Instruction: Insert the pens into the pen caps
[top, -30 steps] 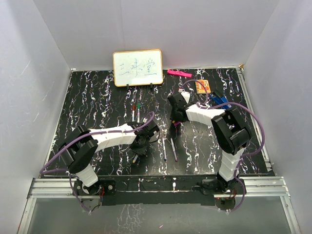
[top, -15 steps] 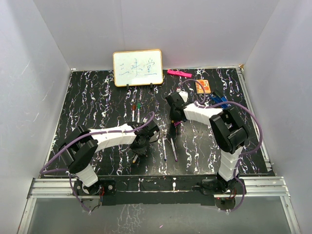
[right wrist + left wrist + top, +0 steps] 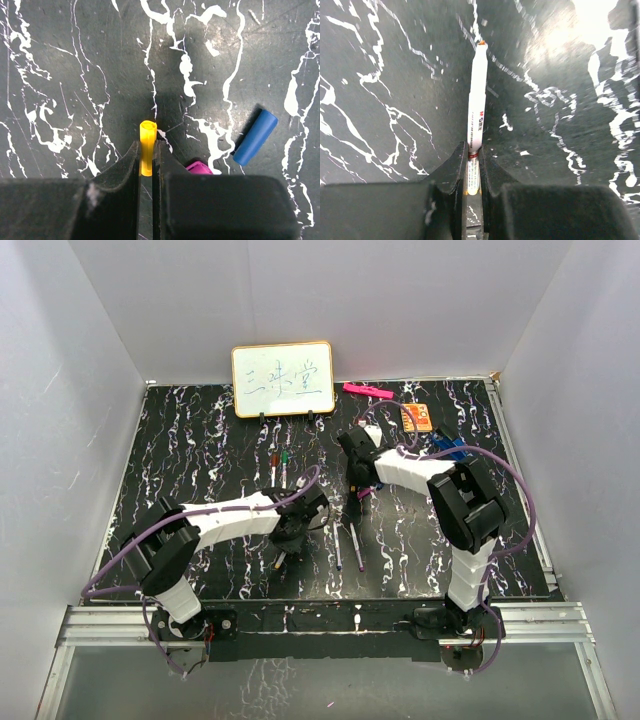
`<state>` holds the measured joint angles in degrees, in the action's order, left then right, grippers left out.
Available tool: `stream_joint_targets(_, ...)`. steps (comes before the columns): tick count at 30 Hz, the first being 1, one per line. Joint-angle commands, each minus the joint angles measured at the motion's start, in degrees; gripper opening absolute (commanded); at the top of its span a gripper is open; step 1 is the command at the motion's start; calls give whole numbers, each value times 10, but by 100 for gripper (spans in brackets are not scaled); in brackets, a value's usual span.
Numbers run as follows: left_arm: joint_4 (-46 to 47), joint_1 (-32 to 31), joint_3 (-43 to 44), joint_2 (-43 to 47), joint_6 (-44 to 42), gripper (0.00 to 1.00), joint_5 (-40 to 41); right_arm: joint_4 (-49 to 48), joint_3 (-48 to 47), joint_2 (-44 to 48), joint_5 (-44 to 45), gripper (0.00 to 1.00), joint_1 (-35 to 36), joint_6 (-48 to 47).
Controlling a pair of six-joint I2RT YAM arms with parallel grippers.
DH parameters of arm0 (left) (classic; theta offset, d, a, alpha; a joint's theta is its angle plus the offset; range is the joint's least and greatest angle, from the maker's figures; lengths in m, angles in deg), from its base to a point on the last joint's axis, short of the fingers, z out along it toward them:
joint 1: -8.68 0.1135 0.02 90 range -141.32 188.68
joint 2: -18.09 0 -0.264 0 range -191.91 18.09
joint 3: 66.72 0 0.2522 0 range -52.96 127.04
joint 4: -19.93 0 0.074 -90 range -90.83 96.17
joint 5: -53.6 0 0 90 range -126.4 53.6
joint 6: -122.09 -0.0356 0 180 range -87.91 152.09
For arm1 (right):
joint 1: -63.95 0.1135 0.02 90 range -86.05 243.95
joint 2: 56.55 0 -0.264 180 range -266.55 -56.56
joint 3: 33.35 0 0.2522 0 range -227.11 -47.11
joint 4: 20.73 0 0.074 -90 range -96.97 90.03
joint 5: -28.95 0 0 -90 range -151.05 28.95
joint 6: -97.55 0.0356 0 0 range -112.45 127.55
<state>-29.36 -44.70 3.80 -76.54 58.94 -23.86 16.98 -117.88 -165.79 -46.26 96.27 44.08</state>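
Showing the moment just after a grasp: the right pincer [image 3: 146,145], whose jaws stood partly apart a second ago, is now clamped on the short, stubby yellow plastic cap [image 3: 148,140]. The cap's open mouth points away from the wrist, over the black, white-veined desk [image 3: 75,75]. Whether the cap has left the surface cannot be told. The left pincer [image 3: 473,150] stays fully closed on the rear of a thin white marker pen [image 3: 477,100], whose orange-yellow tip projects forward. A cylindrical blue cap [image 3: 255,137] and a purple cap [image 3: 200,167] lie loose just beside the right pincer. With pen and matching cap each in hand, the pair appears ready for joining. The next move calls for lining the tip up with the cap's mouth.
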Motion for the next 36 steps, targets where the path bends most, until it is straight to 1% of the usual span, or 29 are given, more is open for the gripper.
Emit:
stream_joint_targets(1,-10,-1,64,11,-25,0,35,52,-36,38,5,0,6,-31)
stream_joint_targets(5,-13,-1,100,27,-35,0,42,49,-54,88,16,0,6,-43)
stream_joint_targets(8,4,-1,112,46,-40,0,40,30,-43,138,21,0,5,-49)
stream_joint_targets(13,71,-1,80,103,-39,0,31,-45,21,238,27,0,6,-62)
stream_joint_targets(16,143,-1,39,152,-41,0,17,-136,94,319,15,0,6,-73)
stream_joint_targets(20,280,-1,-37,228,-51,0,-22,-295,214,432,-32,0,6,-77)
stream_joint_targets(22,349,-1,-70,258,-57,0,-51,-349,255,477,-38,0,5,-77)
stream_joint_targets(26,451,-1,-114,282,-61,0,-110,-392,286,518,-42,0,6,-84)
stream_joint_targets(31,549,-1,-149,268,-42,0,-183,-441,306,535,-69,0,6,-76)
stream_joint_targets(36,661,-1,-190,266,-5,0,-201,-488,326,542,-98,0,6,-61)
